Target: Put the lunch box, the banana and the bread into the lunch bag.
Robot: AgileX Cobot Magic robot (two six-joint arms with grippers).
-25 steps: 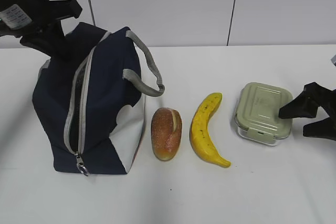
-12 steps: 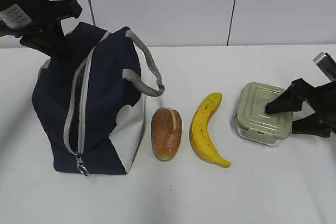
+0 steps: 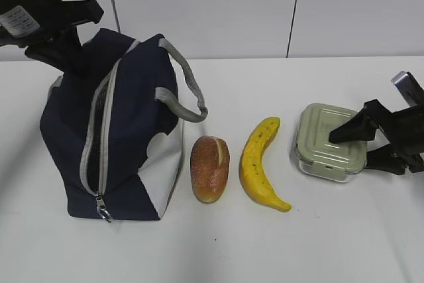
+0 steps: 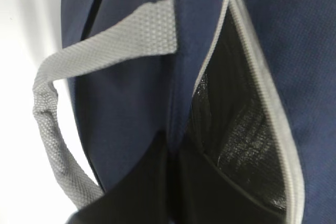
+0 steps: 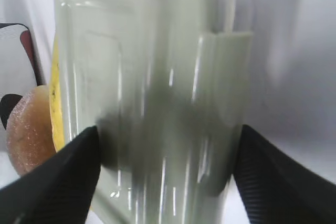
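While all three food items lie outside the lunch bag (image 3: pixel 109 130), the task is, by my judgement, barely begun: nothing is packed yet. The bag stands at the left of the counter (image 3: pixel 218 250) with its zipper parted, and the left end effector (image 3: pixel 63 54), pressed together, seems to pinch the fabric at the bag's top edge, though the wrist view is too dark at the bottom to be sure. The right end effector (image 3: pixel 361 142) is spread wide, its fingers either side of the lunch box (image 3: pixel 329 140) at the right, not yet clamped. Still to do: box, banana (image 3: pixel 260 164) and bread (image 3: pixel 210 168) all go in. Count: one bag, one bread roll, one banana, one box, lined up left to right.
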